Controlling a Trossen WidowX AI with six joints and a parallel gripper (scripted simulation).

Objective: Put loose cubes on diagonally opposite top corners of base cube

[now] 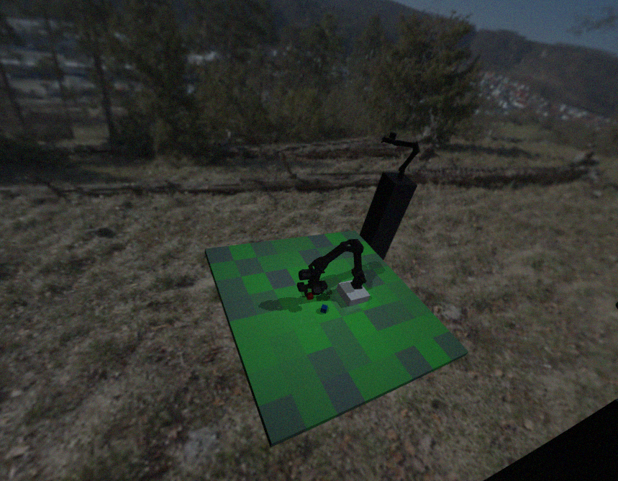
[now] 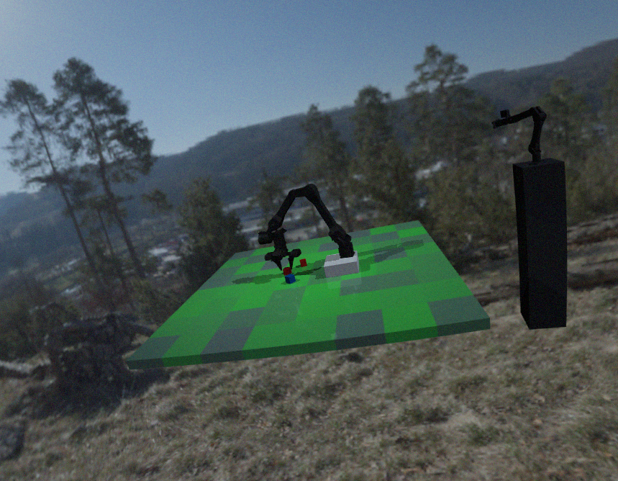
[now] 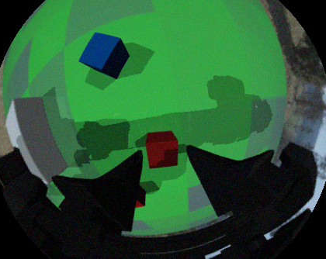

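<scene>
The blue cube (image 1: 324,309) (image 2: 290,279) (image 3: 101,52), which I take as the base, stands on the green checkered board (image 1: 278,341) (image 2: 314,336) (image 3: 185,58). One red cube (image 1: 309,296) (image 2: 286,271) (image 3: 157,155) sits apart from it. My gripper (image 2: 286,268) (image 3: 164,151) is open and points down, with its fingertips low by this red cube; the cube shows between them in the wrist view, ungripped. The exact fingertip height is unclear. The other red cube (image 2: 303,263) (image 3: 140,199) is partly hidden behind a finger in the wrist view and hidden by the gripper in the top view.
My arm stands on a white box (image 1: 356,297) (image 2: 342,267) (image 3: 37,132), to one side of the cubes. A tall black pillar (image 1: 386,212) (image 2: 542,248) with another dark arm (image 1: 409,155) (image 2: 537,124) stands beyond the board's edge. Arm shadows cross the board around the red cubes.
</scene>
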